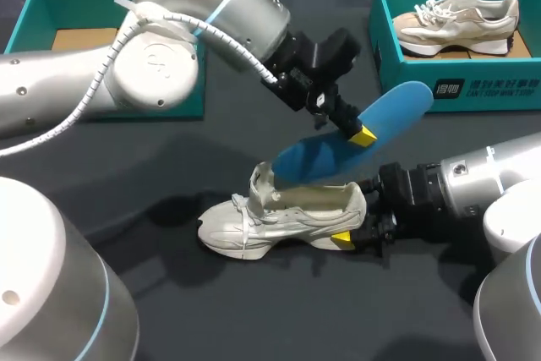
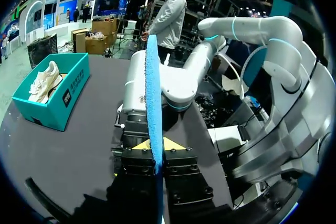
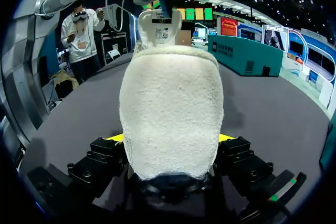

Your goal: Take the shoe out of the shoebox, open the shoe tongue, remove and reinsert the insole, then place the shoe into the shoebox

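A white shoe (image 1: 283,216) lies on its sole on the dark table, toe to the left and tongue (image 3: 160,30) pulled upright. My right gripper (image 1: 355,222) is shut on its heel. In the right wrist view the padded heel (image 3: 170,114) fills the gap of the right gripper (image 3: 169,145), with a yellow tip on each side. Just above the shoe's opening hangs a blue insole (image 1: 397,107), tilted with its low end over the tongue. My left gripper (image 1: 362,135) is shut on the insole's middle. From the left wrist, the left gripper (image 2: 157,145) pinches the insole (image 2: 152,77) edge-on.
A teal shoebox (image 1: 385,40) at the back right holds a beige shoe (image 1: 461,21). Another teal box (image 1: 38,6) stands at the back left, partly hidden by my left arm. Bare dark table lies in front of the white shoe.
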`<state>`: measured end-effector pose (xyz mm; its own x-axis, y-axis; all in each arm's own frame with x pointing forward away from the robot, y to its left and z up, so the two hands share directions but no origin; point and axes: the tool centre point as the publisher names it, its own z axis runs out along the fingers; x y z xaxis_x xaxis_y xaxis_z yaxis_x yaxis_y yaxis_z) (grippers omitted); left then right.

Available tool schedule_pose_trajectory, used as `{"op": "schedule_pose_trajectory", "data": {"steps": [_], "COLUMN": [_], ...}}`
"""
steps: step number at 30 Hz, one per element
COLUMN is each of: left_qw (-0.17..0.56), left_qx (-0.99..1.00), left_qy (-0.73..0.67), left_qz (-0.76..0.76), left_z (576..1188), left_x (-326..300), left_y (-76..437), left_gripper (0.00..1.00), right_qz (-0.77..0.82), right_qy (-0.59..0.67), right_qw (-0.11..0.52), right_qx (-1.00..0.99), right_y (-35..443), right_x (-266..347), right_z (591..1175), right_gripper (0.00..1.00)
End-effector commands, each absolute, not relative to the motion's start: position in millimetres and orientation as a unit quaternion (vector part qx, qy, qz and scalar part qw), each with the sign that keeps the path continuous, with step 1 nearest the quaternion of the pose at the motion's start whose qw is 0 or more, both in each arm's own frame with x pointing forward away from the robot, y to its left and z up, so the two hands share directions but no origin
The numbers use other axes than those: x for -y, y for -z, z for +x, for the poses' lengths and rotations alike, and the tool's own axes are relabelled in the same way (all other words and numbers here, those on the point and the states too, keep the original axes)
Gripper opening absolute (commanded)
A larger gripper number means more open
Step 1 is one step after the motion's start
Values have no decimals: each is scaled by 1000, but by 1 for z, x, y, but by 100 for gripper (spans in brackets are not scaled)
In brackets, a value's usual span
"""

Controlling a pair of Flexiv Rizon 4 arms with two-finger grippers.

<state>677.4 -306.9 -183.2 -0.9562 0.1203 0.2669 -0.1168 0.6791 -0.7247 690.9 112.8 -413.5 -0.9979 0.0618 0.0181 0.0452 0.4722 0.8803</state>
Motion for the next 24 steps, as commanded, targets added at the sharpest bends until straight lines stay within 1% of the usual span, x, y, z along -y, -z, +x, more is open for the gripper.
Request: {"op": "schedule_pose_trajectory", "data": {"steps": [1,2,4,9,13,24], "left_qw": [147,157,149,126,144,144], "left_qx": [904,890,859,813,772,772], "left_qy": [-401,-428,-489,-568,-618,-618], "left_qz": [-1,6,21,25,36,36], "left_z": [676,674,667,653,643,643], "left_x": [307,300,289,274,262,262], "left_y": [184,182,164,124,92,92], "left_gripper": [0,0,0,0,0,0], "right_qz": [31,31,31,31,31,31], "right_qy": [-512,-512,-512,-512,-512,-512], "right_qw": [9,9,9,9,9,9], "right_qx": [-859,-859,-859,-859,-859,-859], "right_y": [416,416,416,416,416,416], "right_x": [-114,-114,-114,-114,-114,-114], "right_z": [691,691,691,691,691,691], "right_gripper": [0,0,0,0,0,0]}}
